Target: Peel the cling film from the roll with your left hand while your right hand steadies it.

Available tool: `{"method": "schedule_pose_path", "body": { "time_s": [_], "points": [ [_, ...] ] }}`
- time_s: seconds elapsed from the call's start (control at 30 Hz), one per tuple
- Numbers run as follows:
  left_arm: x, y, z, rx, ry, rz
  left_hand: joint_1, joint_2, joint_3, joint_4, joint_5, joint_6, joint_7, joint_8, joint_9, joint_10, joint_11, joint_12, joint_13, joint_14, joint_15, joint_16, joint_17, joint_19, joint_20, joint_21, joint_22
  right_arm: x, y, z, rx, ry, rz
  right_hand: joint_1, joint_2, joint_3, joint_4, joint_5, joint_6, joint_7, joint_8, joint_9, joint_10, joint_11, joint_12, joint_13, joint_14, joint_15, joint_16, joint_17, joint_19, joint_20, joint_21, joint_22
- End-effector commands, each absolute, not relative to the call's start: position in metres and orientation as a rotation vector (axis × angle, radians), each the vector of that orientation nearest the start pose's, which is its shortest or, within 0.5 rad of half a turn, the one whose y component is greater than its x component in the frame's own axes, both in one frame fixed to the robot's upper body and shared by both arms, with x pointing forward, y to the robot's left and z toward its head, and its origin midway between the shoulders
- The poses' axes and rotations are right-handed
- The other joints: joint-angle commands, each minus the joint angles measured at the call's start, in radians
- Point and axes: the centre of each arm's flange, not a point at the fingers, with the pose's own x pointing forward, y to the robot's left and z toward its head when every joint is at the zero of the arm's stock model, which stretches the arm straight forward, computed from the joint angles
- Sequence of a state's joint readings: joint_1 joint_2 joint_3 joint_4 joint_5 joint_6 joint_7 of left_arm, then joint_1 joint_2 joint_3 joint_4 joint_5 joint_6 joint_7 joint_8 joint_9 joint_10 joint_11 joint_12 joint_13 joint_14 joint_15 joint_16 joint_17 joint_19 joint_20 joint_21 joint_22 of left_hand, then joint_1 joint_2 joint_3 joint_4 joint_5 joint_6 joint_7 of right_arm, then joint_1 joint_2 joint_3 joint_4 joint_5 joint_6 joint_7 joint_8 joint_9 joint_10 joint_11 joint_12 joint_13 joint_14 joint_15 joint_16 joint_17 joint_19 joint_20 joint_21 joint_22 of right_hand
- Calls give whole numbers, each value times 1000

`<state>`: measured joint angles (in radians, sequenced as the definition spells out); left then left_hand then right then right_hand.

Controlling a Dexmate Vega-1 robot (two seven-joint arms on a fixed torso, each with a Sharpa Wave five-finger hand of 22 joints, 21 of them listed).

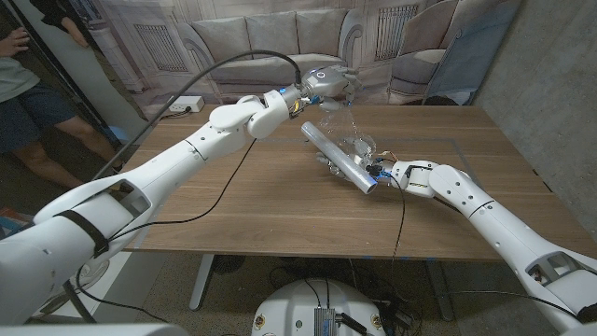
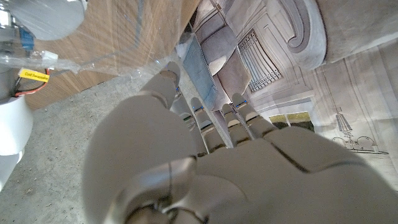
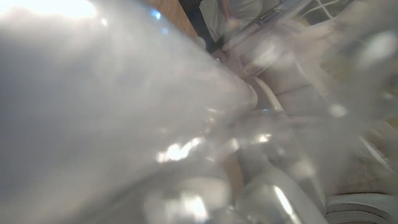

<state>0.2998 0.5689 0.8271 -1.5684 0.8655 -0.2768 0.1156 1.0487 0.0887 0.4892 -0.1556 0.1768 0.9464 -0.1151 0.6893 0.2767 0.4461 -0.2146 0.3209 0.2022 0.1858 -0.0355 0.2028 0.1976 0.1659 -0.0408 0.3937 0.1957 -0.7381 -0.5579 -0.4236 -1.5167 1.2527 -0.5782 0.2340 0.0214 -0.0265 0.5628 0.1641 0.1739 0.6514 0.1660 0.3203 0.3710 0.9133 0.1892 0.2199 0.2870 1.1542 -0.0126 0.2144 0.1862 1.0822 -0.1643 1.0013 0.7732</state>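
Here the roll of cling film (image 1: pixel 338 155) lies slantwise just right of the centre of the head view, a silvery tube running from upper left down to lower right held above the wooden table (image 1: pixel 261 205). A sheet of clear film (image 1: pixel 343 126) rises from the roll towards the upper middle of the frame, crinkled and catching light. The left hand (image 1: pixel 326 86) is up there above the roll, lifted off the table, with its fingers closed on the top edge of that sheet. In the left wrist view the back of this hand (image 2: pixel 205 168) takes up the lower half of the picture, its fingers (image 2: pixel 202 121) curled together, and stretched film (image 2: pixel 106 46) shows in the upper left over the table's wood grain.

The right hand (image 1: pixel 382 171) is at the roll's lower right end, touching it, the arm reaching in from the bottom right corner. Its fingers are partly hidden behind the film and the tube, but they grip the roll. The right wrist view is a blur of glossy film (image 3: pixel 124 112) close to the lens.

A white power strip (image 1: pixel 186 105) sits near the table's far left edge. A person (image 1: pixel 23 84) stands at the upper left of the frame.
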Motion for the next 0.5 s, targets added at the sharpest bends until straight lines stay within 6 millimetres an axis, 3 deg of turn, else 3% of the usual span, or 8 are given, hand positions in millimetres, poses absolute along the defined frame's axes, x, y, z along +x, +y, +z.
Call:
{"method": "schedule_pose_path", "body": {
  "time_s": [0.03,0.5],
  "points": [
    [549,50,170,1649,-1438,-64,-1,3,8,0,3,63,66,9,8,14,1,0,2,11,-132,-4,2,10,0,8,1,625,-170,-34,394,81,840,-12,-4,0,3,-1,0,-1,-6,3,4,6,5,3,9,5,-2,1,41,-46,-3,2],
    [542,54,169,1599,-1493,-45,-2,0,14,1,3,62,70,18,17,21,1,-3,2,15,-133,-5,2,10,1,10,0,626,-169,-34,395,73,839,-18,-12,-4,3,-2,-1,-2,-10,3,3,7,7,2,9,4,-6,1,44,-46,-5,1]
  ]
}}
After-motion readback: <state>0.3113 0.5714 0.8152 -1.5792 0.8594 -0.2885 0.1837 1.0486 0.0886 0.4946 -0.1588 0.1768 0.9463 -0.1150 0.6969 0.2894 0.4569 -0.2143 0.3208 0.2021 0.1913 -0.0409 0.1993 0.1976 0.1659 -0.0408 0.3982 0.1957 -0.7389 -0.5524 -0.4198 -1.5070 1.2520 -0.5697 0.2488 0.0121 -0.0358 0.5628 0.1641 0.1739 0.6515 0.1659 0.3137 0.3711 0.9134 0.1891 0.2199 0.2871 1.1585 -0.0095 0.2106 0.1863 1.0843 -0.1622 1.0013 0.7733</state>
